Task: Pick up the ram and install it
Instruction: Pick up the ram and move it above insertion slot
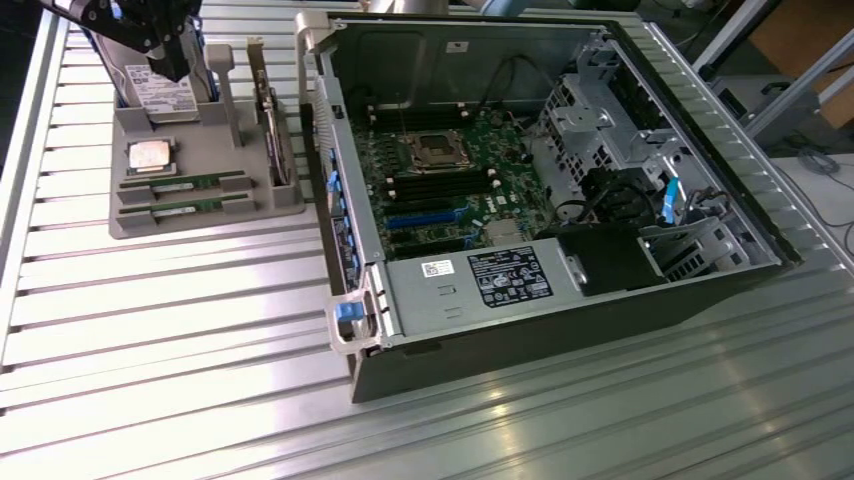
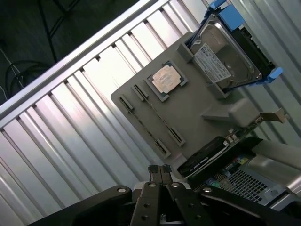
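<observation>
Light from above glares white off the ribbed surface (image 1: 561, 420) around me, while the open computer case (image 1: 467, 365) lies dim and shadowed inside.

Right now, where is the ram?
The ram, two sticks, lies in the grey holder on the exterior view's left, next to the silver processor chip, apart from the open computer case.

Robotics lab or workshop, ribbed aluminium table (image 1: 160, 330), open computer case (image 1: 534, 345) on it, grey parts holder (image 1: 134, 222), black gripper (image 2: 159, 168) above
</observation>
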Tool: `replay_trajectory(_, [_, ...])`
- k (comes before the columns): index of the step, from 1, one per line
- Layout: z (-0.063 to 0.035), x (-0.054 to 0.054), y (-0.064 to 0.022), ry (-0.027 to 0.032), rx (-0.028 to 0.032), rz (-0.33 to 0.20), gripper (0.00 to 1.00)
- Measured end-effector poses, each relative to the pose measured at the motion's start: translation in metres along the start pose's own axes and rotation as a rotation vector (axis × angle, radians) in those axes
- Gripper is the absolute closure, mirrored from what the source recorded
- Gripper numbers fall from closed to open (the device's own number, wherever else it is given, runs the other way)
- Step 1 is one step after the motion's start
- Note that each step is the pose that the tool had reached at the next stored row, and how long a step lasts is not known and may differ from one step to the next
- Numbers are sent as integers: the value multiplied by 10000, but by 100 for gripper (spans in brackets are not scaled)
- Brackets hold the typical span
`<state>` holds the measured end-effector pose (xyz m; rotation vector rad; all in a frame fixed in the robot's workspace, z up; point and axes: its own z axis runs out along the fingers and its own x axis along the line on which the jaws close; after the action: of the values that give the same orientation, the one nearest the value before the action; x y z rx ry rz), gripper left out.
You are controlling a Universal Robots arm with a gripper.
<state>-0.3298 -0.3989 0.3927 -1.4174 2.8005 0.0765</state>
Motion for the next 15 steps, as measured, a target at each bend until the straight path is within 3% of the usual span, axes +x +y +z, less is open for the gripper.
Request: replay_trajectory(15, [2, 0, 0, 112, -42, -2241, 90])
